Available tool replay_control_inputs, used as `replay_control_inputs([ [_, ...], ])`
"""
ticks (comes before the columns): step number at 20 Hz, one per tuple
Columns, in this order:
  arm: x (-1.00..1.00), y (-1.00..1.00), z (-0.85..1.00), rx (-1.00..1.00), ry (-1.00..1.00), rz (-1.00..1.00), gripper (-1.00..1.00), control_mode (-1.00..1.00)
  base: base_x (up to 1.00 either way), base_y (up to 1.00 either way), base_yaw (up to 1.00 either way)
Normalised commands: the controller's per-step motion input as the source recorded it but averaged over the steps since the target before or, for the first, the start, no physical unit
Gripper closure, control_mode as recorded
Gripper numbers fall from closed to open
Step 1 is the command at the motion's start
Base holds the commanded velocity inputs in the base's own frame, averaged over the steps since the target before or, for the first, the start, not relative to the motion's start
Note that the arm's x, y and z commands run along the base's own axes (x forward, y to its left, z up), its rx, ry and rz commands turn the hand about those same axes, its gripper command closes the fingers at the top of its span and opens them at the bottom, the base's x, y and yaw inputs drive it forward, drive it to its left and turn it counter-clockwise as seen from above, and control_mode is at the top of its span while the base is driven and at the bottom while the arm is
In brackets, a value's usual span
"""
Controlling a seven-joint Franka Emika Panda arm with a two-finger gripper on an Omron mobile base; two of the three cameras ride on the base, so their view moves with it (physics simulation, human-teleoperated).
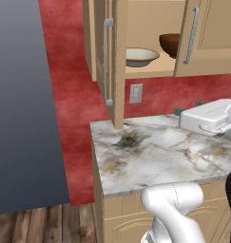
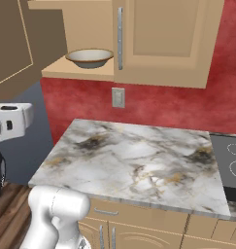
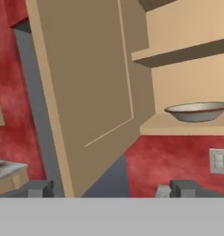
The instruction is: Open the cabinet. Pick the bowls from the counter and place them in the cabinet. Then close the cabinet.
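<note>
Even, bright, flat rendered light with no clear source. Soft shading darkens the cabinet [image 1: 150, 28] interior. Faint sheen on the counter [image 2: 139, 155]. Edges slightly soft, no blur or distortion.

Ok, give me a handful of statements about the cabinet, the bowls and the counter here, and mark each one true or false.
1. The cream-white bowl sits inside the cabinet. True.
2. The dark reddish-brown bowl is on the counter. False: it is in the cabinet, to the right of the cream-white bowl, partly behind the right door.
3. The left door of the cabinet stands open. True.
4. Both cabinet doors are shut. False: the left door is swung wide and the right door is ajar in the left base view.
5. The tool is clamped on a bowl. False: its tips stand wide apart with nothing between them.
</note>
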Motion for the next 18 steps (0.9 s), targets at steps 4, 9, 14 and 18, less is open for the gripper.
replay_control_inputs([
  [4,-0.16,0.23,0.0,0.0,-0.12,-0.04,-1.0,-1.0,0.0,0.0,0.0],
  [9,-0.14,0.25,0.0,0.0,-0.12,-0.07,-1.0,-1.0,0.0,0.0,0.0],
  [14,-0.06,0.28,0.0,0.0,-0.08,-0.09,-1.0,-1.0,0.0,0.0,0.0],
  [18,-0.01,0.2,-0.04,0.0,-0.04,-0.09,-1.0,-1.0,0.0,0.0,0.0],
])
